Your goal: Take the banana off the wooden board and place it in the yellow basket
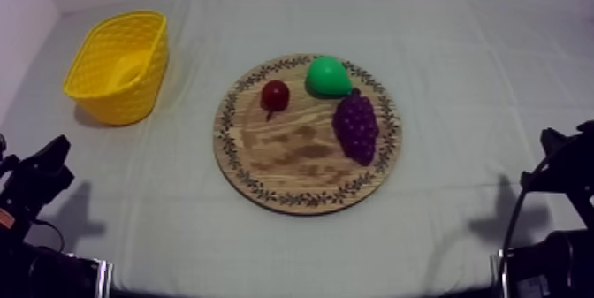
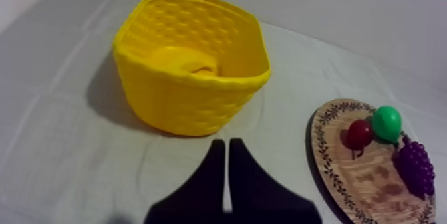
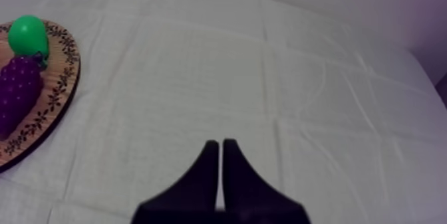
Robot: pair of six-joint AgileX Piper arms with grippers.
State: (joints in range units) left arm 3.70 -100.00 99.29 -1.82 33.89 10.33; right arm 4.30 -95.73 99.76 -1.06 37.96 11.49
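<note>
Two matt black fingers, broad-based and tapering to blunt tips, form both the left gripper (image 2: 223,145) and the right gripper (image 3: 220,145). From above, the left arm (image 1: 37,182) at 8 o'clock and right arm (image 1: 559,167) at 4 are black and angular.

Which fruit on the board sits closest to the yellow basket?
The small red fruit, on the side of the wooden board toward the yellow basket; the green pear and purple grapes lie farther from it.

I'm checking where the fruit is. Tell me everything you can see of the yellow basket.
The yellow basket looks like plastic, with lattice-patterned walls, a rounded rim and an open top. It stands upright on the cloth, apart from the wooden board. A banana lies inside on its bottom; nothing else touches it.
</note>
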